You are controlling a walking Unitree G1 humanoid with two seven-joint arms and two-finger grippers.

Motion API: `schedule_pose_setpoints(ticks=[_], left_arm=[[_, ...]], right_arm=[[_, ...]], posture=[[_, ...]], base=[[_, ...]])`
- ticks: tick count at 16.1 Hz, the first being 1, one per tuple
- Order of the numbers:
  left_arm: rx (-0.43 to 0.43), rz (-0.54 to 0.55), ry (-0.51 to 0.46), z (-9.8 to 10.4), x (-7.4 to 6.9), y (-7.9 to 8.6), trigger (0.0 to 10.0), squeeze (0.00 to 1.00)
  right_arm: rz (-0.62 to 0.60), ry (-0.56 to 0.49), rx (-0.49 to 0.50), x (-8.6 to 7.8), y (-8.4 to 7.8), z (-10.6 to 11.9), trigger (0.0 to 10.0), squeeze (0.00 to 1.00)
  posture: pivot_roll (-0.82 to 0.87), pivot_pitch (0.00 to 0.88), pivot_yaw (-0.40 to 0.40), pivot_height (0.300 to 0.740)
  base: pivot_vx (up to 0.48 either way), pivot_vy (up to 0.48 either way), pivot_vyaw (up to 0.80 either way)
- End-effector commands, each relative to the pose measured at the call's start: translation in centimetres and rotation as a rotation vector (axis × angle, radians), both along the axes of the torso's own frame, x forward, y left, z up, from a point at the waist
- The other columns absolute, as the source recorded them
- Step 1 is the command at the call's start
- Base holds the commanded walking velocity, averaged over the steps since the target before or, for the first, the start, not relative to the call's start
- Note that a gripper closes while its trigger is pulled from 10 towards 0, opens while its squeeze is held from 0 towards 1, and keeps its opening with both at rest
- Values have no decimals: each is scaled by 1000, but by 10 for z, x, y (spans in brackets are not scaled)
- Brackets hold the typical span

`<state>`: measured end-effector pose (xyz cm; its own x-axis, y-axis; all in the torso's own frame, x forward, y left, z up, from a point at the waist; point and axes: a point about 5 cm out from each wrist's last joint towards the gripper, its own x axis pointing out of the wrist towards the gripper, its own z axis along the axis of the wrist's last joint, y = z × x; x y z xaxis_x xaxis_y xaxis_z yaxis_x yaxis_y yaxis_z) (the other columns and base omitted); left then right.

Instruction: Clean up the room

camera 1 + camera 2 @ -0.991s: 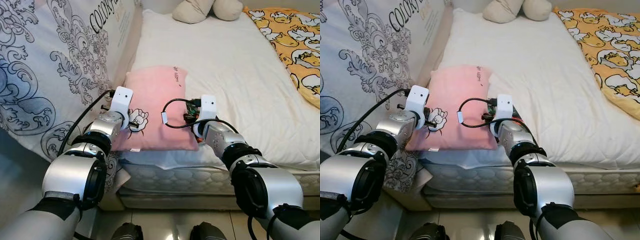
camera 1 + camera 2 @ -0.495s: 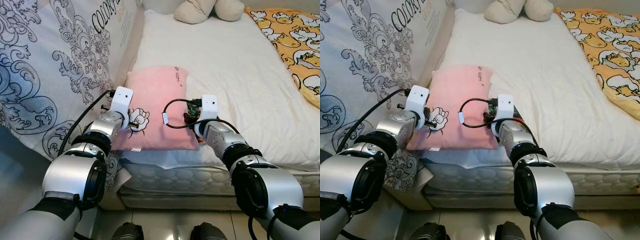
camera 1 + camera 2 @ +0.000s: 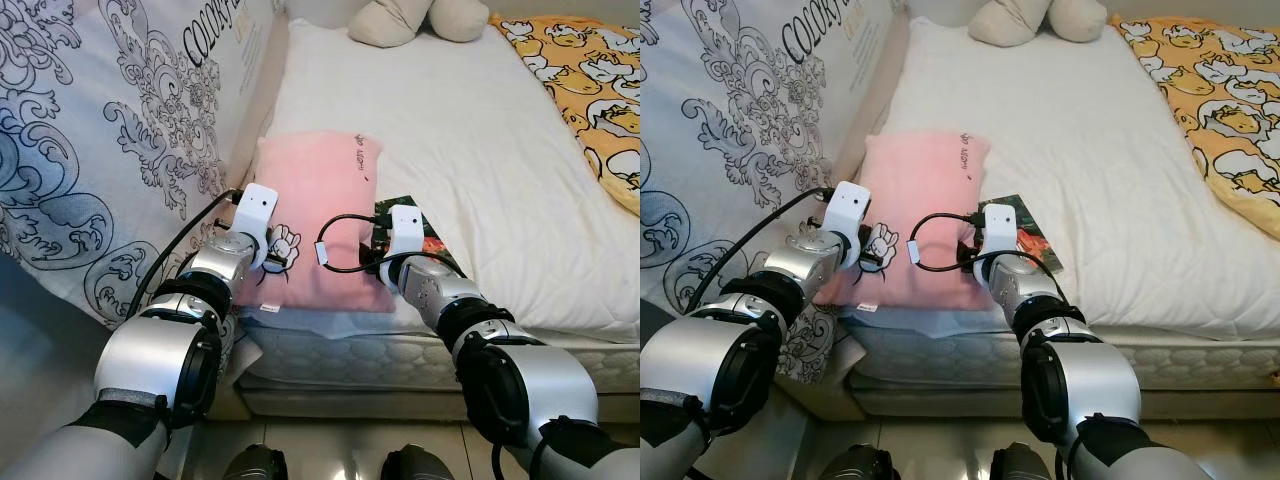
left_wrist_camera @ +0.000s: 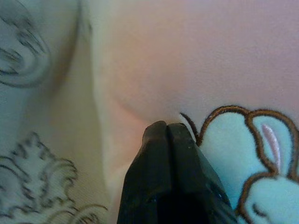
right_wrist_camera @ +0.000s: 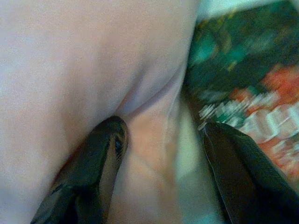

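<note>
Pillow-grab step: pink pillow (image 3: 318,215) lies at the near edge of the bed (image 3: 480,150), left gripper (image 4: 167,140) pinched closed against its left side, right gripper (image 5: 161,140) spread open straddling its right edge beside a booklet (image 3: 1025,228); next, right fingers need closing, then both lift.

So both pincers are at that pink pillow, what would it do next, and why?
Probably close the right pincer on the pink pillow. Its fingers stand apart astride the pillow's edge, beside a colourful book, while the left pincer looks shut at the pillow's other edge. With both gripping, it could lift.
</note>
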<state>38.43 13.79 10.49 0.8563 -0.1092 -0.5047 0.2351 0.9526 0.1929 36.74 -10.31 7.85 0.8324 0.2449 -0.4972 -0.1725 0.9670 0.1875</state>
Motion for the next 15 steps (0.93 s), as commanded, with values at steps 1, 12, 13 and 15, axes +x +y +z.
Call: schedule_pose_setpoints(ticks=[1, 12, 13, 15], left_arm=[[4, 17, -57, 10, 5, 3, 0, 0], [-11, 0, -417, 106, 37, 7, 10000, 1000], [-10, -2, -415, 102, 36, 7, 10000, 1000], [31, -24, -440, 96, 34, 6, 10000, 1000]], right_arm=[[-8, -135, -72, 12, -4, 21, 10000, 0], [-104, -476, -39, -26, -36, 20, 10000, 0], [-126, -524, -74, -27, -39, 28, 10000, 55], [-109, -693, -219, -52, -46, 49, 10000, 0]], posture=[[-120, 0, 57, 704], [-206, 0, 88, 704], [-206, 0, 87, 704], [-201, 0, 75, 704]], base=[[0, 0, 0], [0, 0, 0], [0, 0, 0], [0, 0, 0]])
